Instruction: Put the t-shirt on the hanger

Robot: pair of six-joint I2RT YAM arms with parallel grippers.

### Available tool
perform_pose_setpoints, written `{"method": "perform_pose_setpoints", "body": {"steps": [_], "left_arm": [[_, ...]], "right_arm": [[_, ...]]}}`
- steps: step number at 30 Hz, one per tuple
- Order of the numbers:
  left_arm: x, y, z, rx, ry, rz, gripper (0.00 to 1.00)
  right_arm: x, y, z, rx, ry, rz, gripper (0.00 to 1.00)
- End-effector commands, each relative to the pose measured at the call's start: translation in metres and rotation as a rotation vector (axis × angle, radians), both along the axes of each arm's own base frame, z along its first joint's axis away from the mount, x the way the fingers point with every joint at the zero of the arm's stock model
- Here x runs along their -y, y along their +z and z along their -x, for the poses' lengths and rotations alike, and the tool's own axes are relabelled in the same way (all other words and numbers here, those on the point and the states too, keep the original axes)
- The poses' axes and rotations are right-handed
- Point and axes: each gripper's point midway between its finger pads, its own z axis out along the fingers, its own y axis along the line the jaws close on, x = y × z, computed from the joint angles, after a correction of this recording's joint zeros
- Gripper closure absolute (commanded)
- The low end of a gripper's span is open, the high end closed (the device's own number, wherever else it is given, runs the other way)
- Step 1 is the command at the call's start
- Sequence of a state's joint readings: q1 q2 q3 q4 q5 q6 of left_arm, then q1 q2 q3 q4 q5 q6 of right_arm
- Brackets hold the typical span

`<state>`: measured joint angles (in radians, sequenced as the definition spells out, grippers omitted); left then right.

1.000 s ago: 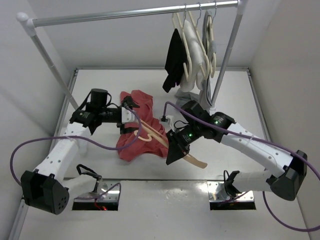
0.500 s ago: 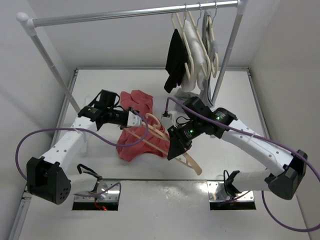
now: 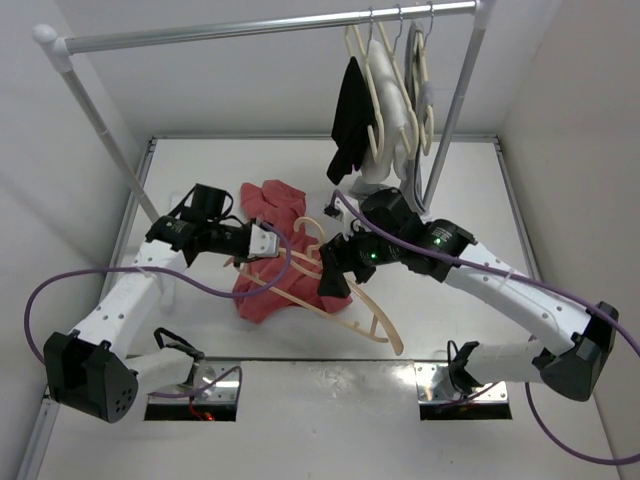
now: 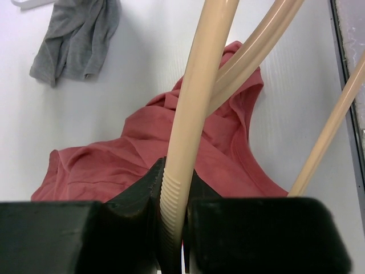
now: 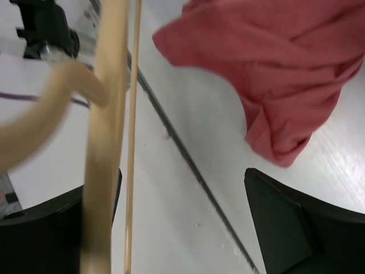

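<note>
White table (image 3: 470,200), white walls all round, and the t-shirt (image 3: 258,295) lies crumpled on the table's left half, flat on the surface and bunched into folds. From where I stand, no part of it is on anything yet: no shoulder threaded, no neck opened.

Over it sits the hanger (image 4: 197,97), peach-beige and held above the cloth. The left gripper (image 4: 171,194) has it, jaws clamped tight on the ribbed part of one arm, with the other bars fanning out past the shirt. The right gripper (image 5: 177,188) is spread wide. Its wrist view shows the hanger bar running just beside one finger, but nothing is pinched between the two, so that hand carries nothing.

I'd call this early going. The hanger is up and in hand, which is the easy half. What's left is the real job: an opening in the shirt has to be found and the hanger's arms fed inside.

Against a second ago, the hanger has swung up and round, with its frame now fanned out over the shirt's near edge. The left gripper has stayed close to where it was over the shirt and taken hold of it. The right gripper has slid towards the back of the table along the hanger. The shirt has barely stirred.

Further out, a grey garment (image 4: 74,40) lies apart on the table. At the back, a black garment (image 3: 350,110) and the cream hangers (image 3: 385,90) hang from the rail (image 3: 270,25), untouched.
</note>
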<state>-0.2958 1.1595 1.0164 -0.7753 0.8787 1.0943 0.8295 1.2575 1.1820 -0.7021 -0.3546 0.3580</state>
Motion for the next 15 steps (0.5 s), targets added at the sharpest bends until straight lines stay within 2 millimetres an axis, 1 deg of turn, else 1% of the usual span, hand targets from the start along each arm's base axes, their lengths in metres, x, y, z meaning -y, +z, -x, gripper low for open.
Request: {"method": "perform_pose_setpoints", "body": {"steps": [1,2,3,4,5,6,10,12,13,14,15], "left_arm": [[0.009,0.012,0.012,0.0,-0.053,0.05,1.0],[0.009,0.012,0.012,0.0,-0.053,0.05,1.0],[0.009,0.012,0.012,0.0,-0.053,0.05,1.0],[0.009,0.012,0.012,0.0,-0.053,0.05,1.0],[0.006,0.006,0.011,-0.003,-0.039,0.03,1.0],[0.005,0.005,0.01,0.0,-0.032,0.022,1.0],[0.003,0.003,0.008,-0.004,-0.014,0.007,1.0],[0.009,0.008,0.009,-0.007,-0.027,0.038,1.0],[0.01,0.009,0.009,-0.018,-0.016,0.044,1.0],[0.01,0.009,0.009,-0.027,-0.011,0.045,1.0],[0.01,0.011,0.007,-0.021,-0.007,0.051,1.0]], "right_arm": [[-0.025,0.033,-0.028,0.155,-0.018,-0.127,0.11],[-0.029,0.036,-0.032,0.166,-0.018,-0.138,0.11],[-0.034,0.035,-0.03,0.17,0.006,-0.141,0.11],[-0.038,0.038,-0.028,0.165,0.026,-0.16,0.11],[-0.043,0.039,-0.029,0.167,0.036,-0.175,0.1],[-0.046,0.043,-0.026,0.165,0.058,-0.198,0.1],[-0.05,0.05,-0.035,0.201,0.031,-0.222,0.1],[-0.056,0.047,-0.04,0.193,0.024,-0.227,0.15],[-0.058,0.042,-0.04,0.177,0.016,-0.226,0.21],[-0.06,0.044,-0.039,0.164,0.016,-0.241,0.44],[-0.061,0.039,-0.04,0.146,0.01,-0.233,0.6]]}}
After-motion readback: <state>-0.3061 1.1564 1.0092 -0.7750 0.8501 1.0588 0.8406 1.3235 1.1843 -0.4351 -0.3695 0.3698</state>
